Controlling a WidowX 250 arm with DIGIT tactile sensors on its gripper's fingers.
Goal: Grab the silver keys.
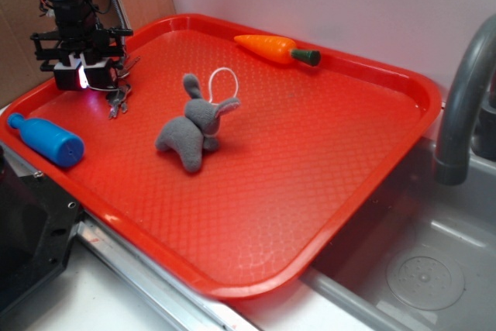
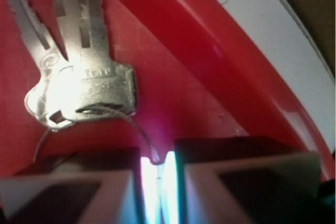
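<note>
The silver keys (image 2: 79,77) lie fanned on the red tray (image 2: 173,77) near its far left corner, three flat blades pointing away from me. Their thin wire ring (image 2: 137,129) loops back into the narrow slit between my pads. My gripper (image 2: 156,163) is shut, its jaws pressed together with the wire pinched at their tips. In the exterior view the gripper (image 1: 93,83) stands low over the tray's left rim, with the keys (image 1: 118,102) just to its right on the tray floor.
A grey plush rabbit (image 1: 194,125) with a white loop sits mid-tray. There is a blue bottle (image 1: 46,141) at the left edge and an orange carrot (image 1: 275,48) at the back rim. A grey faucet (image 1: 465,91) and a sink (image 1: 418,269) stand right of the tray (image 1: 310,191).
</note>
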